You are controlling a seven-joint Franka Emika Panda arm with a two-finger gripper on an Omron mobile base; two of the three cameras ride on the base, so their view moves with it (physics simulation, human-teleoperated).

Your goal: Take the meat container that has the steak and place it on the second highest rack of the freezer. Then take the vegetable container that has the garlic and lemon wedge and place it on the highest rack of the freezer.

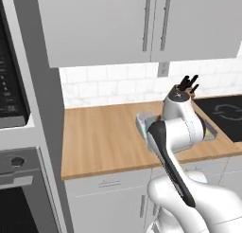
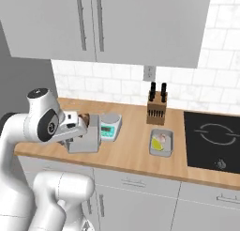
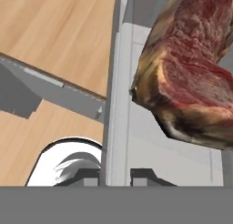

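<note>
My gripper [image 3: 114,175] is shut on the side wall of the meat container [image 3: 136,141], whose grey rim runs up between the two fingertips. Close ahead, the steak [image 3: 191,73] lies inside it, red-brown and marbled. From the right base view the gripper [image 2: 76,133] holds that grey tray [image 2: 88,142] near the counter's front edge, with the steak [image 2: 85,116] just peeking over my hand. The vegetable container [image 2: 161,143] sits further right on the wood, holding the yellow lemon wedge [image 2: 158,148] and the pale garlic [image 2: 162,138]. The freezer is out of view.
A knife block [image 2: 157,110] stands at the back wall and a small scale [image 2: 110,126] sits right behind the held tray. The black cooktop [image 2: 213,136] lies at the right. Wall cabinets [image 2: 117,23] hang overhead. An oven [image 1: 14,189] stands to the left of the counter [image 1: 104,142].
</note>
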